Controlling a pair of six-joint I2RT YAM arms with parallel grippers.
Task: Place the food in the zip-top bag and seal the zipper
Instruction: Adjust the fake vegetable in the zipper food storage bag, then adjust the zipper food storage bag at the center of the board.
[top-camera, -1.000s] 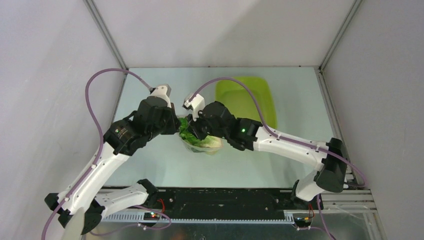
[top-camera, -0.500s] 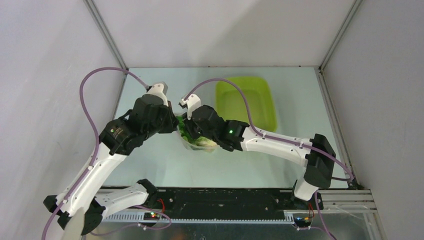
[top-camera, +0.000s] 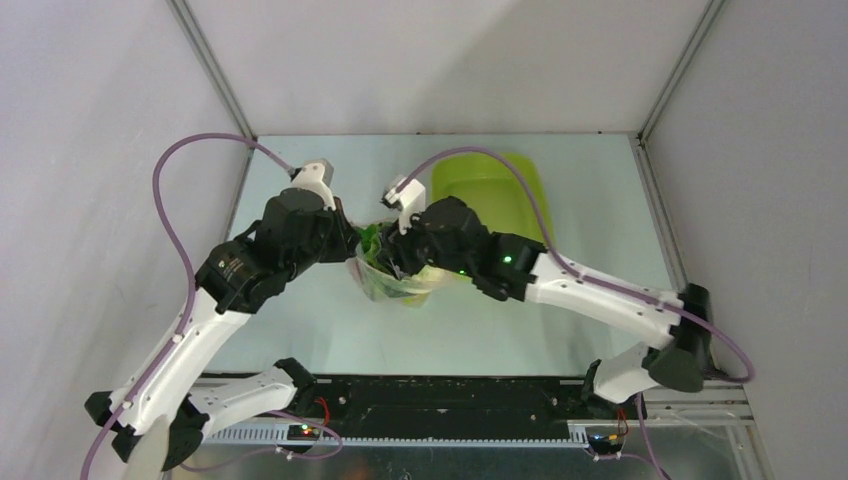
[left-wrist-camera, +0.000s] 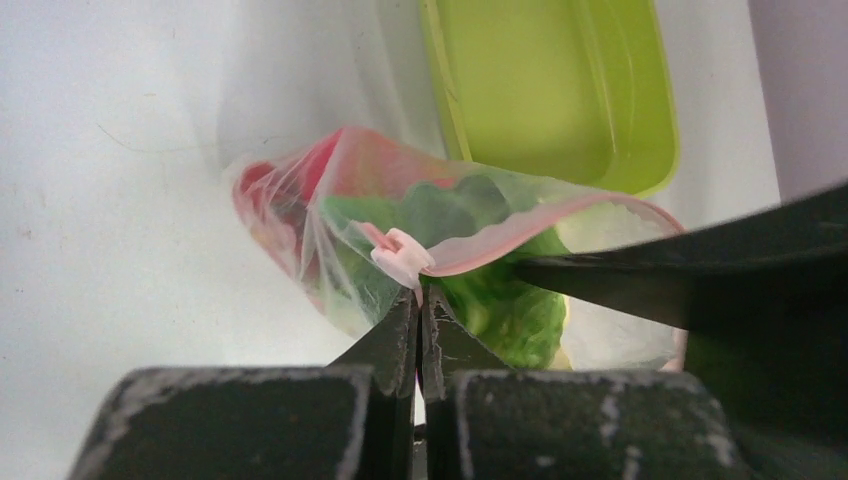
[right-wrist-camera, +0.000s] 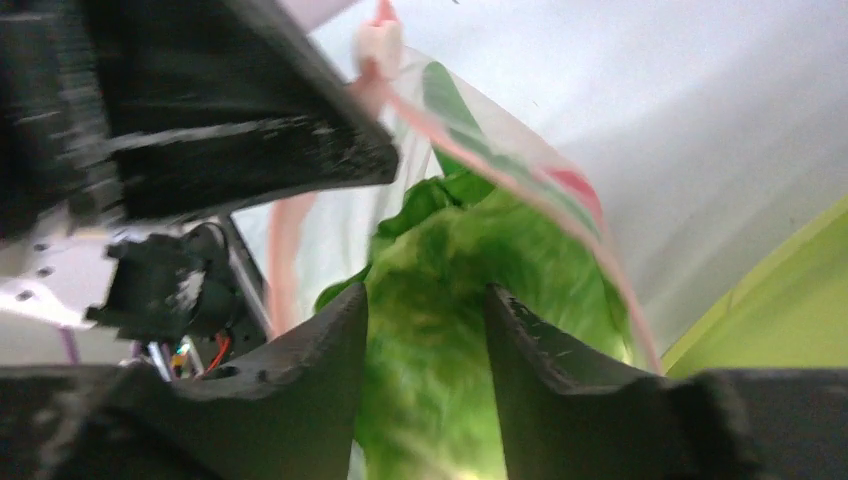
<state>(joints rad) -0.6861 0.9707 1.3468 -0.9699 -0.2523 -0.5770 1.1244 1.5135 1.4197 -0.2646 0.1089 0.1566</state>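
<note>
Overhead, both arms meet at mid-table (top-camera: 300, 330), where the zip-top bag (top-camera: 402, 288) hangs between them, bulging with green food. The left gripper (top-camera: 350, 250) is at the bag's left end and the right gripper (top-camera: 392, 262) at its top, with the lime-green tray (top-camera: 500, 200) just behind.

From the left wrist, the left gripper (left-wrist-camera: 418, 300) is pinched fully closed on the bag's edge, right under the pale slider (left-wrist-camera: 400, 255). The pink zipper (left-wrist-camera: 520, 235) arcs away to the right, its mouth gaping. Lettuce (left-wrist-camera: 500, 305) and a red piece (left-wrist-camera: 270, 195) sit inside the bag, and one finger (left-wrist-camera: 640, 275) of the right gripper reaches in from the right.

From the right wrist, the right gripper (right-wrist-camera: 428, 300) stands parted, gripping nothing, its tips down inside the bag's mouth with the lettuce (right-wrist-camera: 450, 380) just beyond them. The zipper (right-wrist-camera: 500, 160) runs above, with the slider (right-wrist-camera: 380, 45) at its end, against the left gripper's finger (right-wrist-camera: 230, 130)
</note>
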